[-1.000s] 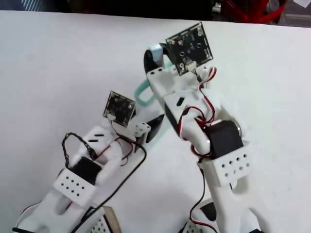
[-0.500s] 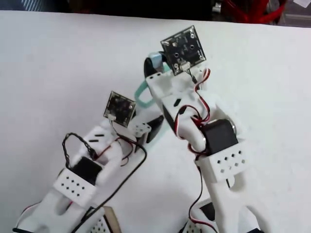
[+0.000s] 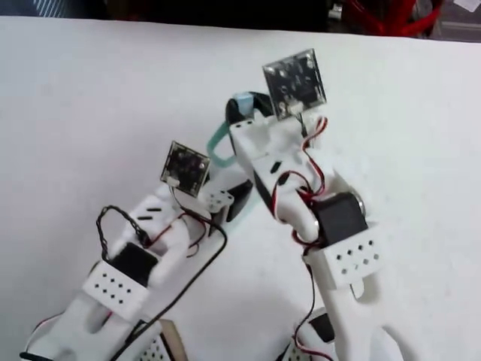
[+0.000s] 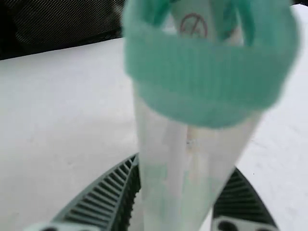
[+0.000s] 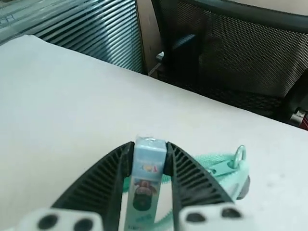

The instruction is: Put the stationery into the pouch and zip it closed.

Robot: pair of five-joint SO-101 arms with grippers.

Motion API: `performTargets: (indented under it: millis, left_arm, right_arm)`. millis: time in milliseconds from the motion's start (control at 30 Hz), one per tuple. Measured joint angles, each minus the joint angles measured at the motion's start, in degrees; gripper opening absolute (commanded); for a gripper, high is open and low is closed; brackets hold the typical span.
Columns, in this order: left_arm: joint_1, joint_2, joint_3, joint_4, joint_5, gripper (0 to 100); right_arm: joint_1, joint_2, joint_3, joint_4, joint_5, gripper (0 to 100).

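Observation:
A clear pouch (image 4: pixel 202 86) with a teal rim stands upright, and my left gripper (image 4: pixel 178 192) is shut on its lower body. In the high view the pouch's teal edge (image 3: pixel 218 143) shows between the two arms, with the left gripper (image 3: pixel 229 199) at its near end. My right gripper (image 5: pixel 149 159) is shut on a small light-blue stationery box (image 5: pixel 147 178). Just beyond it lie the pouch's teal edge (image 5: pixel 216 168) and its metal zipper ring (image 5: pixel 239 153). From above, the right gripper (image 3: pixel 244 111) holds the box (image 3: pixel 242 101) at the pouch's far end.
The white table (image 3: pixel 90 98) spreads wide to the left and to the right (image 3: pixel 421 135). A mesh chair (image 5: pixel 240 53) and window blinds (image 5: pixel 82 24) stand past the table's far edge. A wooden block corner (image 3: pixel 174 338) sits by the left arm's base.
The right gripper with the light-blue box has shifted a little toward the front, closer to the pouch's teal edge. The left arm has kept still.

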Motion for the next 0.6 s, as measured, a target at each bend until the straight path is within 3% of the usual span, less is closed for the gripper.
performTargets:
  millis: [167,367,600]
  left_arm:
    - [0.0,0.0,0.0,0.0,0.0,23]
    - [0.0,0.0,0.0,0.0,0.0,23]
    - [-0.3,0.0,0.0,0.0,0.0,23]
  right_arm:
    - [0.0,-5.5,6.7,-3.2,0.0,3.3]
    - [0.2,-8.0,7.2,-1.0,0.0,25.1]
    - [0.6,-8.1,0.9,1.4,0.0,23.7]
